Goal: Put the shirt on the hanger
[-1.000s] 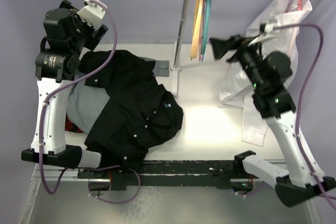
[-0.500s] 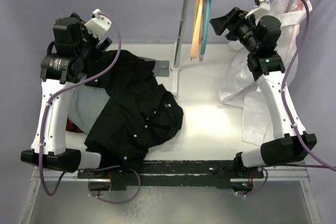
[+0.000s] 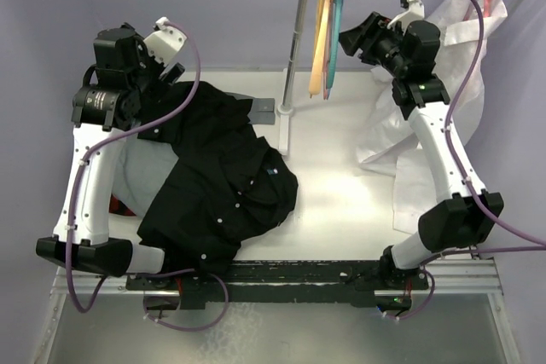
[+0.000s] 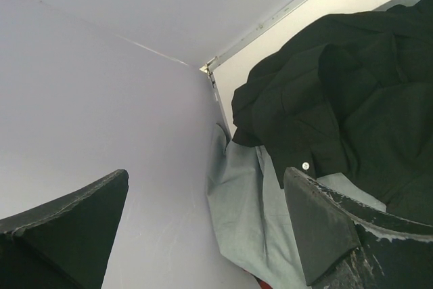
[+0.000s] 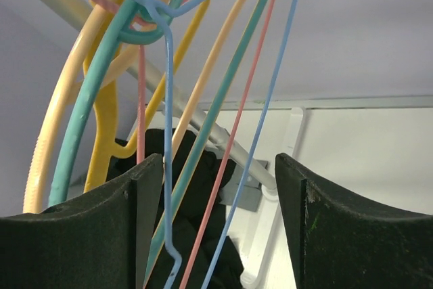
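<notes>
- The right hand point(image 3: 357, 33) is released: its fingers point(image 5: 88, 235) stand wide apart and grasp nothing.
- It is raised and points at the bunch of hangers on the rack, close to them but not touching as far as the right wrist view shows.
- The hanger point(image 5: 168, 99), thin and light blue, hangs in that bunch, its wires showing in the gap between the fingers, tangled at the hook with teal, orange and pink ones.
- The left hand point(image 3: 164, 70) is released too, its fingers point(image 4: 64, 235) spread and holding nothing, above the far left edge of the shirt point(image 3: 222, 168).
- The shirt lies crumpled on the left half of the counter point(image 3: 341, 185), white buttons showing, well apart from the hanger.
- A grey-green cloth point(image 4: 243, 201) lies partly under the shirt, by the left wall.
- The rack pole point(image 3: 294, 40) stands just beyond the shirt's far right corner.
- A white garment point(image 3: 426, 125) hangs from the right end of the rail down to the counter.
</notes>
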`<action>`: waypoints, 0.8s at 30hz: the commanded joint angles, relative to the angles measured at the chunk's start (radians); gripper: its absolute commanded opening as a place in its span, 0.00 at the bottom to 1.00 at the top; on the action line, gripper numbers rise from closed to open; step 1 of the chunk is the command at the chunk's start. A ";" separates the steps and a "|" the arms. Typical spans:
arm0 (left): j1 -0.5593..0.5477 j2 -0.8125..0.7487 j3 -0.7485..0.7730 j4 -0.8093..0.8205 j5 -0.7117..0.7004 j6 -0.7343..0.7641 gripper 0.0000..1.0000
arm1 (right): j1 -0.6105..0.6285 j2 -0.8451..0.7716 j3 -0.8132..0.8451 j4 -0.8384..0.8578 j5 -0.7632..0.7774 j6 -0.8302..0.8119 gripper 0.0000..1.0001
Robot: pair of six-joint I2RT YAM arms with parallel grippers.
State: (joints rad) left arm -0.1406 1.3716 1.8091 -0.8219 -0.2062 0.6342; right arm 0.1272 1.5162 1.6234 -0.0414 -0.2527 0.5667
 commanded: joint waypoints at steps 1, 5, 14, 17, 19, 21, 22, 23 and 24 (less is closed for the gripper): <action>-0.005 0.011 -0.012 0.050 -0.014 0.016 0.99 | 0.005 0.013 0.084 0.042 0.003 -0.008 0.69; -0.005 0.016 -0.022 0.052 -0.006 0.012 0.99 | 0.025 0.038 0.121 0.028 0.012 -0.022 0.69; -0.005 0.029 -0.030 0.055 -0.001 0.007 0.99 | 0.076 0.096 0.181 0.005 0.066 -0.047 0.69; -0.005 0.029 -0.032 0.055 -0.001 0.010 0.99 | 0.078 0.113 0.192 0.003 0.075 -0.047 0.60; -0.004 0.028 -0.035 0.056 -0.003 0.013 0.99 | 0.078 0.120 0.196 0.003 0.079 -0.046 0.48; -0.005 0.027 -0.040 0.060 -0.005 0.016 0.99 | 0.078 0.120 0.198 0.003 0.081 -0.048 0.38; -0.005 0.026 -0.043 0.061 -0.006 0.018 0.99 | 0.079 0.118 0.199 0.003 0.083 -0.049 0.33; -0.005 0.026 -0.045 0.062 -0.006 0.018 0.99 | 0.078 0.116 0.198 0.002 0.087 -0.051 0.28; -0.005 0.025 -0.047 0.063 -0.006 0.019 0.99 | 0.078 0.113 0.200 0.000 0.088 -0.053 0.22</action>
State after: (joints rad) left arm -0.1410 1.4029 1.7683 -0.8085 -0.2089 0.6434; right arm 0.2066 1.6505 1.7737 -0.0658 -0.1917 0.5251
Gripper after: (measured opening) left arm 0.992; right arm 0.308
